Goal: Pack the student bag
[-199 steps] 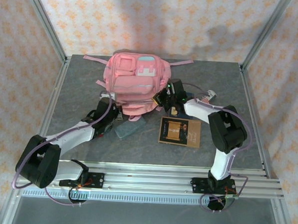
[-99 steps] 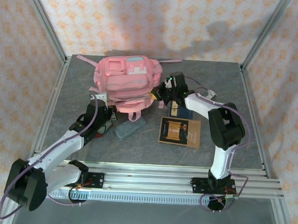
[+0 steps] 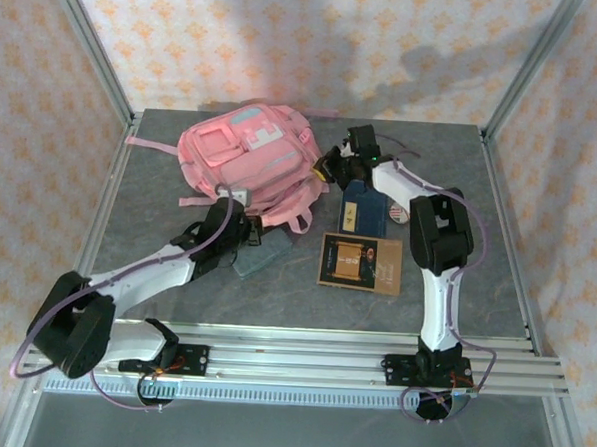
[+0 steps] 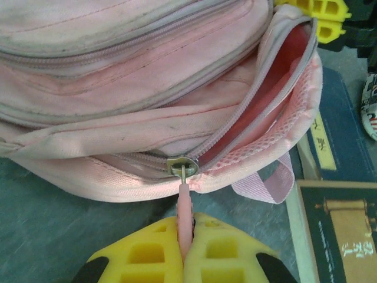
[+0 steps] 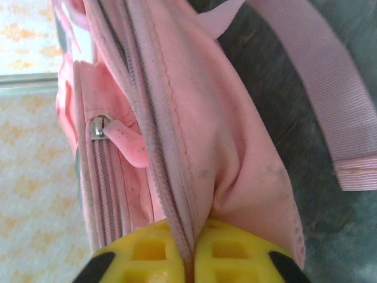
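The student bag [image 3: 247, 156] lies left of centre at the back of the bench [image 3: 461, 172], main pocket part unzipped onto pink lining [image 4: 277, 76], my left gripper [image 4: 185, 236] pinching its zip pull [image 4: 185, 203], my right gripper [image 5: 188, 247] clamping its zip trim [image 5: 171, 194].

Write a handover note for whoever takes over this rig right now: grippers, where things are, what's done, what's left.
Left gripper: jaws shut on the main zip pull.
Right gripper: jaws pinch the bag at its zip edge, on the side nearest the books.
Things: bag lies at the back left of the table; blue book and brown book lie on the table to its right, unpacked.
Done: main zip partly open, pink lining showing.
Left: open it fully, load the books, zip up.
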Robot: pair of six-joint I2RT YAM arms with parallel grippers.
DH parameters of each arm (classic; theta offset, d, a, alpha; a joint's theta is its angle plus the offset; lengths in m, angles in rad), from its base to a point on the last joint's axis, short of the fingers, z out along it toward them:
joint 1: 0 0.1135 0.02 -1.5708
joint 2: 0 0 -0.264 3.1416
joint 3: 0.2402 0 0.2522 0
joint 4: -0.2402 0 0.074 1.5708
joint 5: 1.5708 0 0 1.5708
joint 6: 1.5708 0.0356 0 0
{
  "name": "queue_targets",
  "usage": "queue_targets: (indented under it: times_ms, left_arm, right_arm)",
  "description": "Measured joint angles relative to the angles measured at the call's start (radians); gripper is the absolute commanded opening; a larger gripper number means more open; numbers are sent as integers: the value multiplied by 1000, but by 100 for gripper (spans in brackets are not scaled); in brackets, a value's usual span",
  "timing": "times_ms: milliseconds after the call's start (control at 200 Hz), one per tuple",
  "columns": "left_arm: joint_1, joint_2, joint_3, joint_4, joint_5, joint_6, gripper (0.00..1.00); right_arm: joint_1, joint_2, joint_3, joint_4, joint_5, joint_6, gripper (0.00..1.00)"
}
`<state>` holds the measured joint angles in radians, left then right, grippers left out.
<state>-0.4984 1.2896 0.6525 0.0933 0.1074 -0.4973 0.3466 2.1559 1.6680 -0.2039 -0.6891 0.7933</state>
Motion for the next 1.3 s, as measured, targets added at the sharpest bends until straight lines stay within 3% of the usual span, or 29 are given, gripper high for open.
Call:
queue_targets:
  times_ms: [145, 290, 581, 846, 991, 1161, 1301]
  left_arm:
    - [-13, 91, 72, 32, 2, 0, 0]
    - [-26, 136, 85, 47, 18, 0, 0]
    - [-43, 155, 93, 54, 27, 1, 0]
    - [-59, 155, 102, 54, 35, 2, 0]
    - [-68, 156, 102, 53, 33, 4, 0]
    - [-69, 164, 102, 47, 3, 5, 0]
    - [-69, 166, 98, 43, -21, 8, 0]
  right_arm:
    - [-23, 1, 77, -73, 149, -27, 48]
    - [-41, -132, -79, -87, 230, -39, 49]
    - [63, -441, -452, 3, 188, 14, 54]
    - [193, -384, -466, 101, 136, 110, 54]
    - [223, -259, -354, 124, 125, 139, 42]
    - [227, -174, -307, 126, 105, 176, 0]
    - [226, -164, -307, 131, 98, 198, 0]
